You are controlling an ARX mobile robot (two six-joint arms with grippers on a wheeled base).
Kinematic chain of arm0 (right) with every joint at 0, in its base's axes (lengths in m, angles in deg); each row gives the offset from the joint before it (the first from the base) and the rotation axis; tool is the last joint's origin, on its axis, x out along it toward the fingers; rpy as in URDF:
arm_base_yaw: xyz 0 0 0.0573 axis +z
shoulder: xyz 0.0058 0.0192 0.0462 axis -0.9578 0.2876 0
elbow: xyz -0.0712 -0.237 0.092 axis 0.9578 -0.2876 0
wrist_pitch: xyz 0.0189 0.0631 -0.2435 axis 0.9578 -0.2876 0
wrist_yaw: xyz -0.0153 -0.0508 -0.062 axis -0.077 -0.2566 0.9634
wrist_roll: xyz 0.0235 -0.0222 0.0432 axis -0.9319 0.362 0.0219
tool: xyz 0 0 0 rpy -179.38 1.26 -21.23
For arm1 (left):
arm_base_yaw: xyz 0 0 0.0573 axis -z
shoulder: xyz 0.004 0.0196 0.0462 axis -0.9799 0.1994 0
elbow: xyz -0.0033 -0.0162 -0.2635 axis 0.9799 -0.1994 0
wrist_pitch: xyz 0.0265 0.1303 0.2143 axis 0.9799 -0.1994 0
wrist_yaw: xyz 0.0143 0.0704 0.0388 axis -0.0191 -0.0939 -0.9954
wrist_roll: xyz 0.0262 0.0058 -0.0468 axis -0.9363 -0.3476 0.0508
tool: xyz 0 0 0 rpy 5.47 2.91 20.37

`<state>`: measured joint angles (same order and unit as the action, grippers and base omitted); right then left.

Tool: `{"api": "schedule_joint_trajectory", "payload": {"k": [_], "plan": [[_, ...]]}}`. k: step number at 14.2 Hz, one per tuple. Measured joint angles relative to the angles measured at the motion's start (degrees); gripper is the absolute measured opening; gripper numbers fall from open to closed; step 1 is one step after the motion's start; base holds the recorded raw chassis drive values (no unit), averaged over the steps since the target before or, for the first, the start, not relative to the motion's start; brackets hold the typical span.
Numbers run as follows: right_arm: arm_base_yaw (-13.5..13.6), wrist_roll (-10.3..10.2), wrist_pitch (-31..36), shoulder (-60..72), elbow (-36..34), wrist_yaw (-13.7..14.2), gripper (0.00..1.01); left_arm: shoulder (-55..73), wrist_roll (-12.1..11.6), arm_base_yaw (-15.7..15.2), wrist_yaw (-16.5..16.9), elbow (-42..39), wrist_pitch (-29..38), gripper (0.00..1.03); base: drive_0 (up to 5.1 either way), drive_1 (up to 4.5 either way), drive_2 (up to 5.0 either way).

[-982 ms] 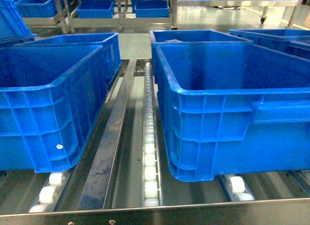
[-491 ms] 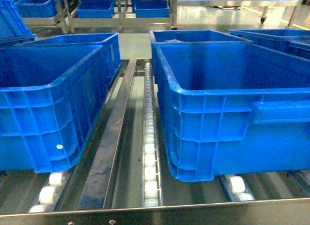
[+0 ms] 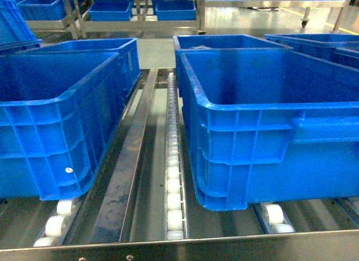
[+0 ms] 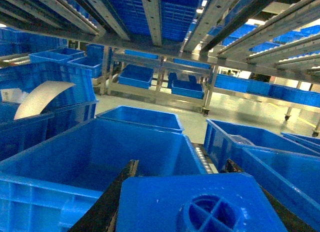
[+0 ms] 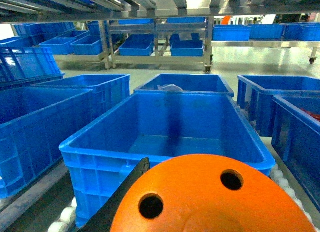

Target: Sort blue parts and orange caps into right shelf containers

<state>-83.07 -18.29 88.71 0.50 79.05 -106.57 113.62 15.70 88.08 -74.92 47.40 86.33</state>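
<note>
Orange cap (image 5: 215, 197) clamped in right gripper (image 5: 200, 202), short of the near right crate (image 3: 269, 112). Blue part (image 4: 200, 204) held tight in left gripper (image 4: 190, 207), facing left crate (image 4: 95, 157). Risk if released early: bouncing off a rim onto the rollers (image 3: 174, 182), or landing in the wrong crate.

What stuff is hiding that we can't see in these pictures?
- Head view: neither arm nor gripper shows at all.
- Left wrist view: the blue part fills the bottom and is cut by the edge; it hides most of the left gripper.
- Right wrist view: the orange cap covers the right gripper's tips and the near crate front.
- Far crate: something pale inside, too small to name.
</note>
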Motion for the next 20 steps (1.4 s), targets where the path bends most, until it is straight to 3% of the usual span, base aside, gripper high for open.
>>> {"api": "schedule_joint_trajectory", "payload": {"k": [20], "plan": [[0.0, 0.0, 0.0, 0.0, 0.0, 0.0, 0.42, 0.0, 0.0, 0.0, 0.0, 0.0, 0.0, 0.43, 0.0, 0.00, 0.0]]}}
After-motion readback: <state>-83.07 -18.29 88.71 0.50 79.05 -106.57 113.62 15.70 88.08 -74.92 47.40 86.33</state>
